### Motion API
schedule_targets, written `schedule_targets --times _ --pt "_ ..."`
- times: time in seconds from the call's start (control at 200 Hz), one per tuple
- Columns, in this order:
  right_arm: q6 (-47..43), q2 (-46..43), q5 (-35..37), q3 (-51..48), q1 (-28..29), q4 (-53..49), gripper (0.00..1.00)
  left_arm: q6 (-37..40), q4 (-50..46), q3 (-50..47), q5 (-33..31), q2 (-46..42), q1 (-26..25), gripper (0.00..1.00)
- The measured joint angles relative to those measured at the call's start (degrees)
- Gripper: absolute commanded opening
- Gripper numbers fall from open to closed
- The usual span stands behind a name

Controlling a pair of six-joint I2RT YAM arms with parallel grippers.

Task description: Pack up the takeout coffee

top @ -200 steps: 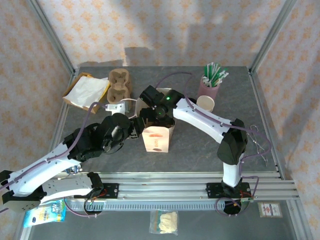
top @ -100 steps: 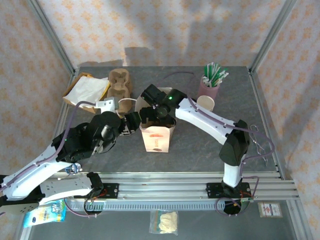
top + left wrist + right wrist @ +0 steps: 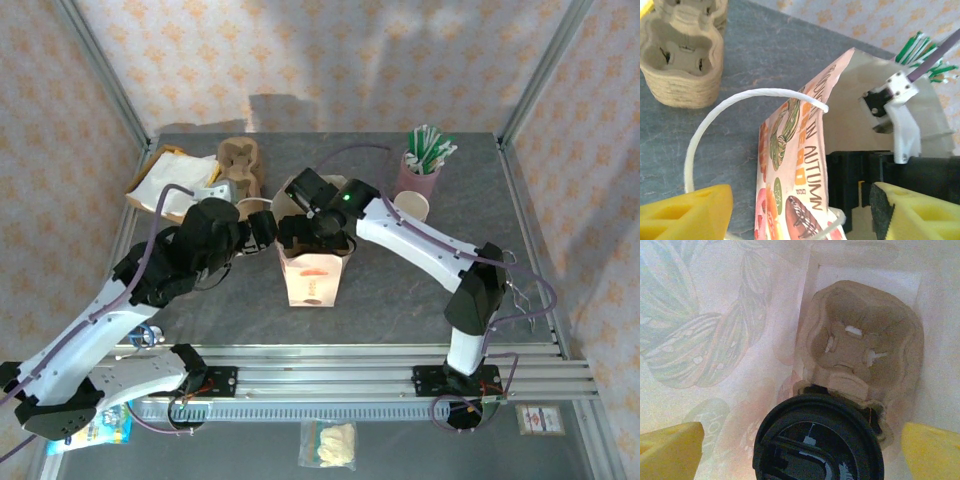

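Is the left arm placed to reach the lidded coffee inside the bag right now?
Probably not: the right end effector sits in the mouth of the bag, over the coffee, and the left end effector straddles the bag's side wall.

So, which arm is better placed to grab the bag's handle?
Left, probably: its open claw straddles the bag wall by the handle; the right claw is inside the bag, over the coffee.

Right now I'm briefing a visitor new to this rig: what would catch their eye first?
The printed paper bag stands mid-table, with the left arm and right arm meeting at it. Inside, the right tool hangs open over the black-lidded takeout coffee, which sits at one end of a cardboard carrier on the bag's floor. The left tool, open, straddles the bag's wall by its white cord handle.
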Motion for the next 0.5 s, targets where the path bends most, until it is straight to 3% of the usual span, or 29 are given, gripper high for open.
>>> schedule_targets --times 0.3,0.375,0.41,0.5 --pt "-1.4 -0.2 -2.9 -2.9 0.0 2.3 1.0 4.4 7.0 -4.9 10.8 3.8 6.5 0.28" --pt "-1.9 -0.5 -3.6 -3.5 0.0 3.2 1.0 4.8 8.3 -5.5 12.2 4.8 7.2 0.13" --pt "-2.2 -0.7 -3.9 -3.8 0.0 3.6 1.0 5.1 8.6 -5.6 12.8 5.1 7.3 0.01" --pt "-2.9 -1.2 -4.2 -4.2 0.1 4.3 1.0 5.8 9.3 -5.8 13.6 5.5 7.6 0.0"
